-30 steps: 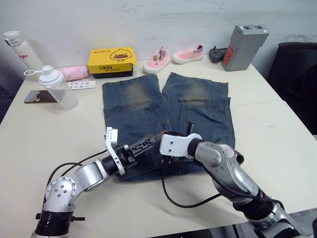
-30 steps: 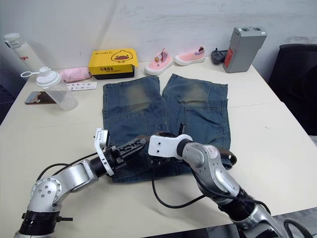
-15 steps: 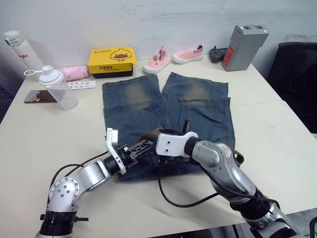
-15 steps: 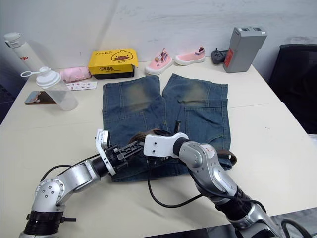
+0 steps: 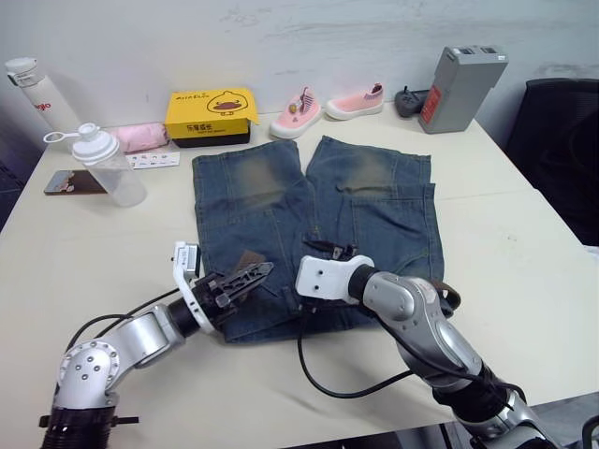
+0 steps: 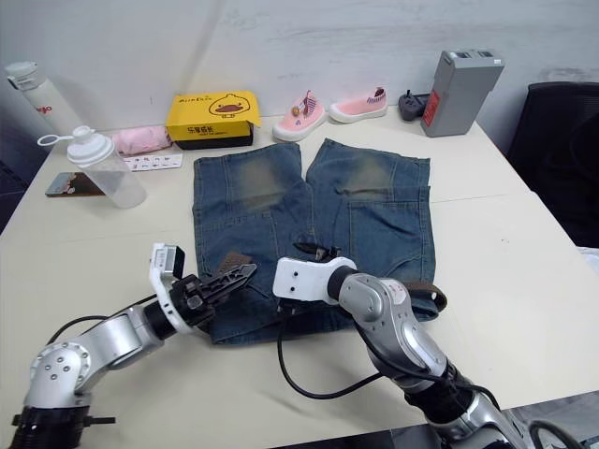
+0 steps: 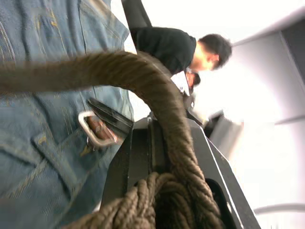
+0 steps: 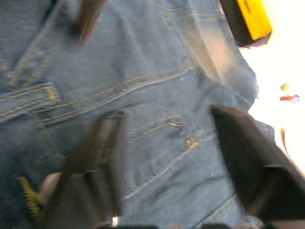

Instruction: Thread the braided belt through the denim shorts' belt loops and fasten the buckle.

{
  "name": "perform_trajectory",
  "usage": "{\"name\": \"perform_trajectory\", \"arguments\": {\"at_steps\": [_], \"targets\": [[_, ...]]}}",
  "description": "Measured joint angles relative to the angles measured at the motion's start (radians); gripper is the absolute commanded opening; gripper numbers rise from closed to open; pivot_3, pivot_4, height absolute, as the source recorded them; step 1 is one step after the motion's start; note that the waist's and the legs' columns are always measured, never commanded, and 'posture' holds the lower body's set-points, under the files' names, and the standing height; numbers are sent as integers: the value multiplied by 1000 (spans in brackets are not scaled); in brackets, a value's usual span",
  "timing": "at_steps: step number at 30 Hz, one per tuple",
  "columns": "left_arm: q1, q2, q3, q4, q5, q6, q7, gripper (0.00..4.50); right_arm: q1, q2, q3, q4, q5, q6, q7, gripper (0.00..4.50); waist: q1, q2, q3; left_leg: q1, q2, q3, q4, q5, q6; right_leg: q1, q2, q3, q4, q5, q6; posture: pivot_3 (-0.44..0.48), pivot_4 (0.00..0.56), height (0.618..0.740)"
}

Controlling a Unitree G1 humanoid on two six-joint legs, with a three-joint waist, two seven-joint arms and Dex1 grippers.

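Note:
The denim shorts lie flat mid-table, waistband toward me. My left gripper hovers over the waistband's left part, shut on the braided belt, which arcs brown and woven out from between its fingers. A brown end of the belt shows just above that gripper. At the waistband's right edge the belt curls in a dark loop. The silver buckle rests on the denim beside a belt loop. My right gripper stands open over the waistband's middle, with only denim between its fingers.
Along the far edge stand a yellow box, two pink shoes, a grey box and a white bottle. A shaker bottle and a phone sit far left. A person shows only in my left wrist view.
My right gripper has opened and let go at the waistband's middle. My left gripper closed on the belt and drew back to the left with it.

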Motion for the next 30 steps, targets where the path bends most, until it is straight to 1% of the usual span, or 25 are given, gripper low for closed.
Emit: {"name": "perform_trajectory", "arguments": {"at_steps": [1, 3, 5, 8, 11, 12, 13, 15, 19, 22, 26, 30], "targets": [[3, 12, 7, 1, 10, 7, -16, 197, 0, -1, -6, -1, 0, 3, 0, 4472, 0, 0, 0, 0, 0, 0, 0, 0, 0, 0, 0, 0, 0, 0, 0, 0, 150, 739], [4, 45, 21, 15, 35, 23, -74, 197, 1, -1, -23, -1, 10, 5, 1, 4500, 0, 0, 0, 0, 0, 0, -1, 0, 0, 0, 0, 0, -1, 0, 0, 0, 150, 739], [4, 59, 26, 19, 43, 35, -116, 197, 6, -1, -31, -1, 27, -7, 6, 4500, -1, 0, 0, 0, 0, 0, -3, 0, 0, -1, 0, 0, -1, 0, 0, 0, 150, 739], [-4, 67, 26, 19, 43, 54, -169, 197, 31, -2, -25, -6, 82, -62, 32, 4500, -1, 0, 0, 0, 0, 0, -5, 0, 0, -1, 0, 0, -1, 0, 0, 0, 150, 739], [-3, 88, 26, 8, 41, 79, -221, 197, 28, -13, -16, 15, 92, -145, 21, 4500, -4, 0, 0, 0, 0, 1, -5, 0, 0, -1, 0, 0, -1, 0, 0, 0, 150, 739], [0, 107, 26, -6, 42, 97, -247, 197, 18, -20, -16, 35, 92, -185, 8, 4500, -7, -1, 0, 1, 0, 1, -5, 0, 0, -1, 0, 1, -2, 0, 0, 0, 150, 739], [7, 148, 25, -47, 48, 136, -315, 197, -10, -41, -15, 89, 91, -284, -18, 4500, -10, -1, 1, 1, 0, 2, -4, 0, 0, -1, 0, 1, -1, 0, 0, 0, 150, 739], [8, 182, 25, -73, 67, 165, -381, 197, -26, -45, -15, 146, 97, -387, -43, 4500, -11, 0, 1, 1, 0, 1, -5, 0, 0, -1, 0, 1, -1, 0, 0, 0, 150, 739], [4, 221, 13, -71, 127, 194, -468, 197, -46, -11, -13, 241, 148, -548, -72, 4500, -23, 0, 1, 1, 1, 1, -6, 1, 0, -1, 0, 1, -1, 0, -1, 0, 150, 739], [-20, 225, 6, -55, 168, 199, -501, 197, -43, 2, -12, 269, 195, -604, -58, 3672, -23, 0, 1, 1, 1, 1, -6, 1, 0, -1, 0, 0, -1, 0, 0, 0, 150, 739], [-62, 221, 8, -16, 175, 198, -511, 197, -8, -30, -16, 268, 232, -599, -6, 3672, -20, -1, 1, 1, 0, 0, -6, 1, 1, 1, -1, 0, -1, 0, 0, 0, 150, 739], [-63, 221, 8, -15, 182, 204, -528, 197, 37, -109, -61, 269, 268, -568, 44, 3672, -22, 0, 2, 1, 0, 0, -6, 1, 1, 1, -1, 0, -1, 0, 0, 0, 150, 739]]}}
